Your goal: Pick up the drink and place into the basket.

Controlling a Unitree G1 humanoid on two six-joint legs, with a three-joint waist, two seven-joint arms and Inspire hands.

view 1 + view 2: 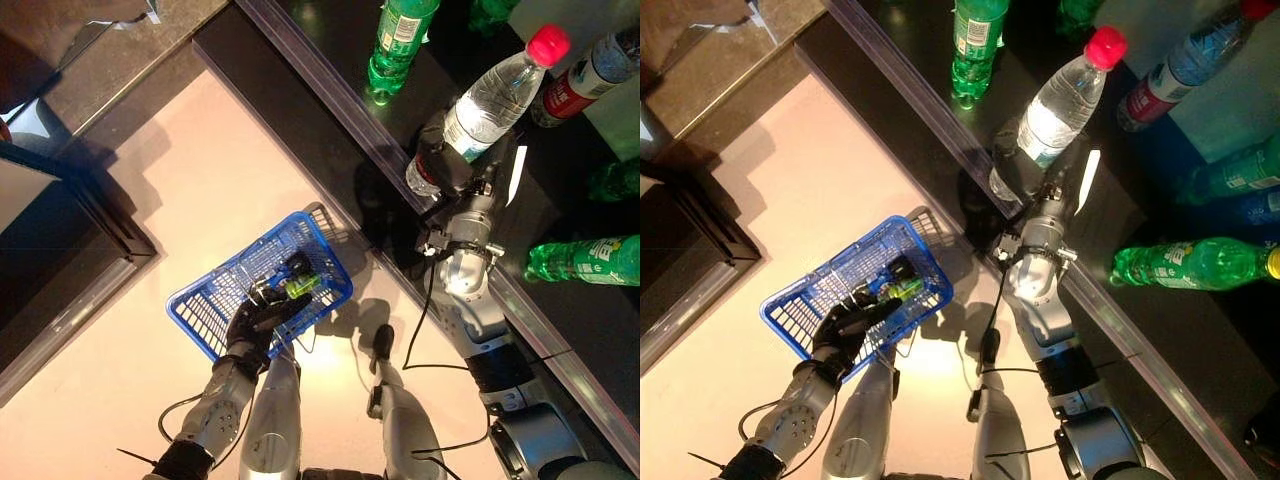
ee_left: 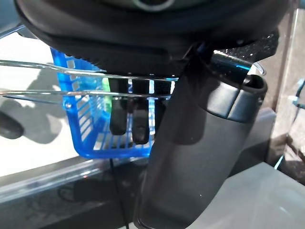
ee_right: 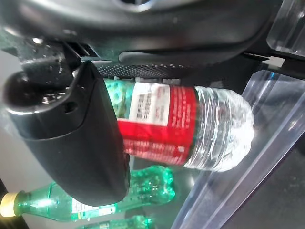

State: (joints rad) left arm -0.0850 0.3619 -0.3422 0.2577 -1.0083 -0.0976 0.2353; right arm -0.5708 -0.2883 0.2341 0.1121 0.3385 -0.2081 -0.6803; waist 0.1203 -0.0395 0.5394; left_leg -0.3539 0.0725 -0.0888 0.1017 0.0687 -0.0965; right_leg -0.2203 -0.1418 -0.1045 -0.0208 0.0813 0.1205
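Observation:
A clear water bottle (image 1: 490, 105) with a pink cap and a red label is over the black counter (image 1: 340, 30), near its front edge. My right hand (image 1: 447, 160) is closing round the bottle's lower part; in the right wrist view the thumb (image 3: 81, 138) lies across the bottle (image 3: 190, 129). My left hand (image 1: 262, 315) is shut on the thin wire handles (image 2: 71, 71) of the blue basket (image 1: 215, 300), which hangs low at the left, off the pale floor. A dark and green thing (image 1: 300, 287) lies in the basket.
Green bottles (image 1: 400, 40) (image 1: 585, 260) and a red-labelled bottle (image 1: 585, 80) are on the counter around the water bottle. A clear rail (image 1: 330, 90) runs along the counter's front edge. A dark cabinet (image 1: 60, 220) stands at the left.

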